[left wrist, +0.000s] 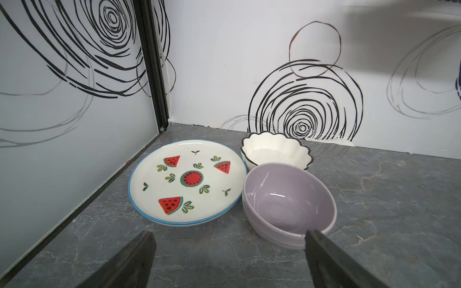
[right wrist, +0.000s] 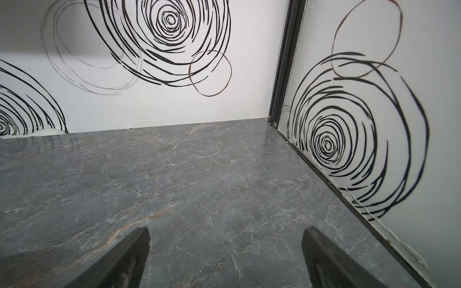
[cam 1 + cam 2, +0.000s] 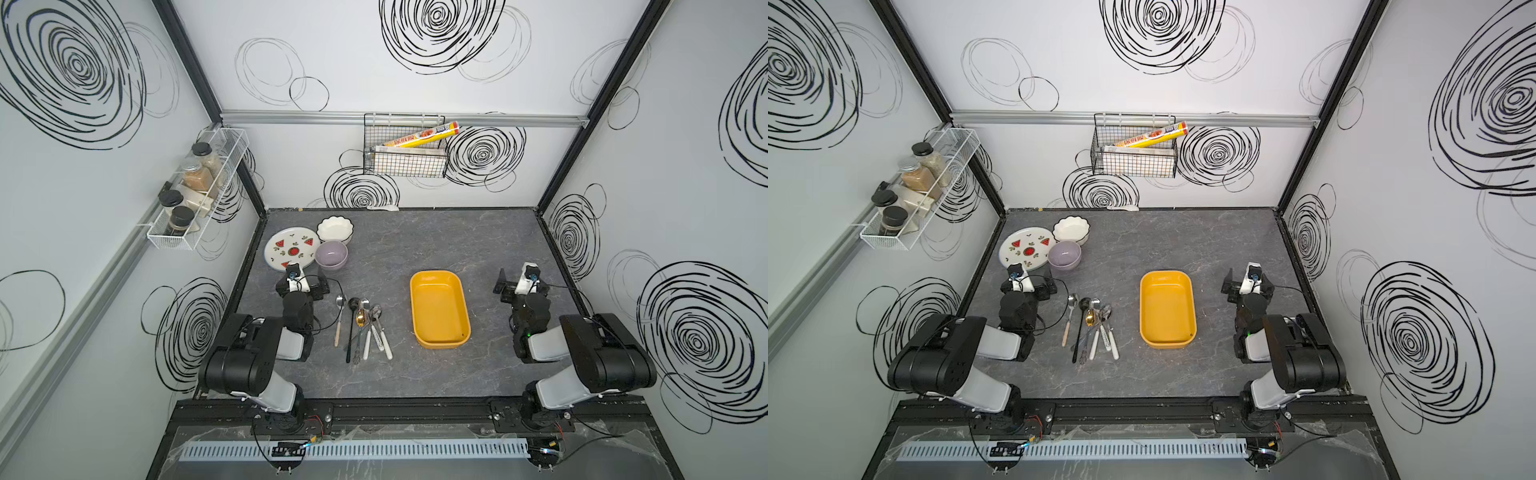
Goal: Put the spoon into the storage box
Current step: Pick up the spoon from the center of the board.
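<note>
On the desk, just left of the empty storage box: spoons bunched handles-toward-arms, presumably for easy grabbing; left jaws and right jaws wide open, holding nothing, parked at the sides

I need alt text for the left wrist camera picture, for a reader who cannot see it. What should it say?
The left gripper, open and empty, points over a grey marbled table toward three dishes near a wall corner. A watermelon-patterned plate sits beside a purple bowl, with a white scalloped bowl just behind the purple one.
</note>
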`<move>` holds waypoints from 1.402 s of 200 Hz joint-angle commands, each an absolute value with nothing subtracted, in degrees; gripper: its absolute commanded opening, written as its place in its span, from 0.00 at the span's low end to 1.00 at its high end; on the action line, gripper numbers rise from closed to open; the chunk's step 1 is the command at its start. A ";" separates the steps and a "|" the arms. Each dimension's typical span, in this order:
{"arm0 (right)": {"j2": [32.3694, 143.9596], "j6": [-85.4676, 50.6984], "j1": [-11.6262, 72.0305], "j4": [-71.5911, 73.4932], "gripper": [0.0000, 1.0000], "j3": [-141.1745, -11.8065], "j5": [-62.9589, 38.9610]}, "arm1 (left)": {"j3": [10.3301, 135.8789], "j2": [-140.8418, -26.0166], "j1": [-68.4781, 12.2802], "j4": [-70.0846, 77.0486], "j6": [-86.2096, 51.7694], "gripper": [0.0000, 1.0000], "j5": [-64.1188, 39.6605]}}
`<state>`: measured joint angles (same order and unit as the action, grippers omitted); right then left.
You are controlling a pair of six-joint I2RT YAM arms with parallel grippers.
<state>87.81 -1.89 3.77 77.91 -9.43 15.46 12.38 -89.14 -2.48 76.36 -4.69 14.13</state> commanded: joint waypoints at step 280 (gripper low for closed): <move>44.72 -25.35 5.45 41.57 0.98 -14.91 7.13 | 17.88 -57.45 -6.82 34.98 -35.83 0.98 7.05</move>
<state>50.78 -17.65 5.30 50.37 -15.55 18.92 18.04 -58.83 -6.57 42.68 -26.92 20.88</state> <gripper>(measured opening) 0.999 0.991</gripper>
